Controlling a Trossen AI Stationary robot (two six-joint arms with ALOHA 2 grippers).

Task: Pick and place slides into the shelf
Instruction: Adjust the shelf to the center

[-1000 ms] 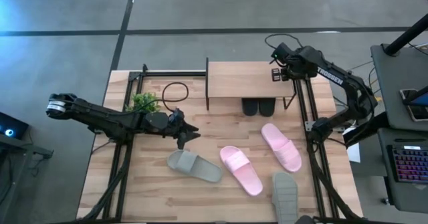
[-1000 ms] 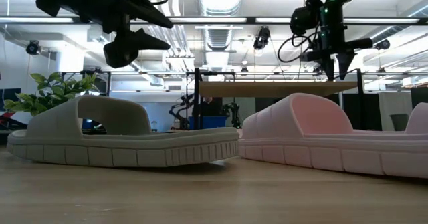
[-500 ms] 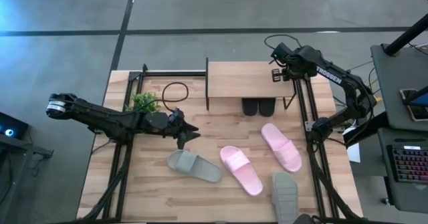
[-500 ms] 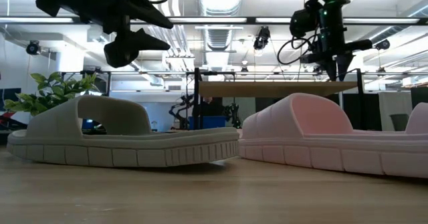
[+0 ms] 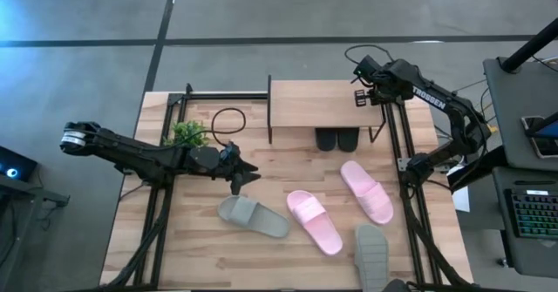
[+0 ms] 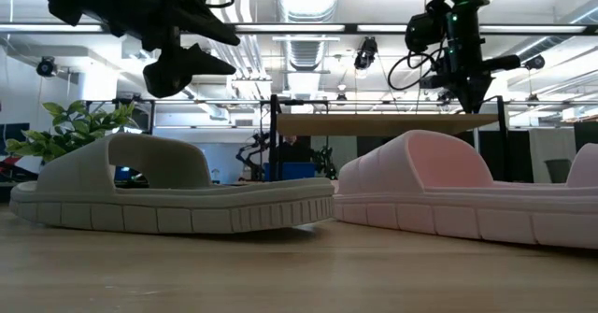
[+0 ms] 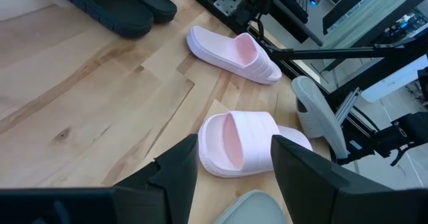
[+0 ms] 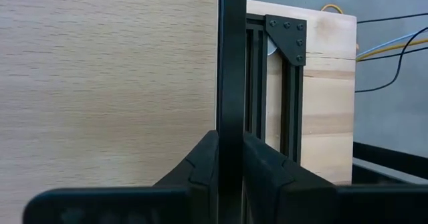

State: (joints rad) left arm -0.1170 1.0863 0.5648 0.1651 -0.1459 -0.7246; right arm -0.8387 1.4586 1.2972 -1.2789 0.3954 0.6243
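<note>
Six slides on the counter (image 5: pixel 200 257): two black (image 5: pixel 336 139) under the shelf (image 5: pixel 314 105), two pink (image 5: pixel 314 221), two grey (image 5: pixel 253 215). Left end effector (image 5: pixel 245 179) spread apart, empty, above the counter. Right end effector (image 5: pixel 360 98) nearly together over the shelf's edge, gripping its black frame.

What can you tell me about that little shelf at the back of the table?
The shelf is a small low rack: a light wooden plank on thin black metal legs. It stands upright on the table's far edge. A black pair of slides lies tucked beneath its front, heels poking out. Nothing rests on the plank. The right end effector hangs over its right end.
</note>
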